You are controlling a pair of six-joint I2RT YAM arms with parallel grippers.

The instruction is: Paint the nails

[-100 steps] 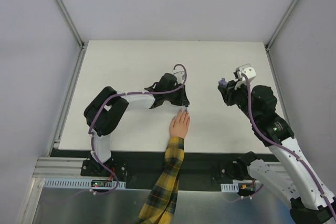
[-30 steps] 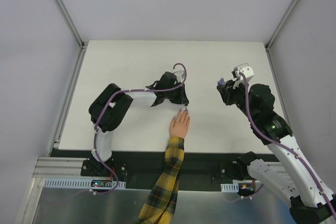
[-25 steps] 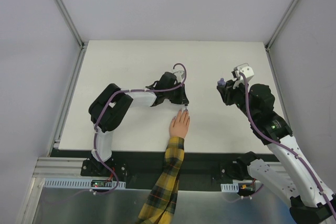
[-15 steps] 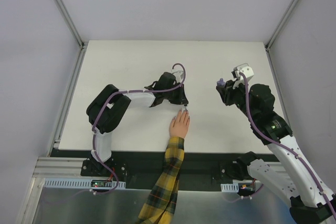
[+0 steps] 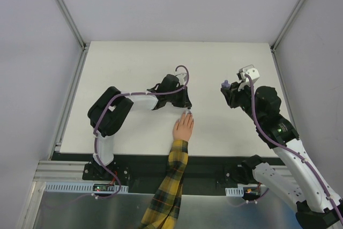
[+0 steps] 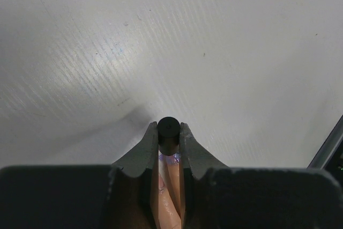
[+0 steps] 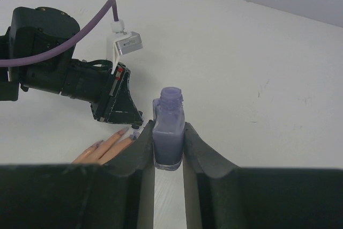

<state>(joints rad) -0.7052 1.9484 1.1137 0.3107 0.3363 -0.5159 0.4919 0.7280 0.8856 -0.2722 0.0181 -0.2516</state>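
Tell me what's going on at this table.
A nail-painting job is under way. The left end effector grips a black cap right over the nails of a person's hand, which lies flat on the table. The right end effector holds the uncapped purple bottle upright, off to the side. Some purple already shows at the fingertips.
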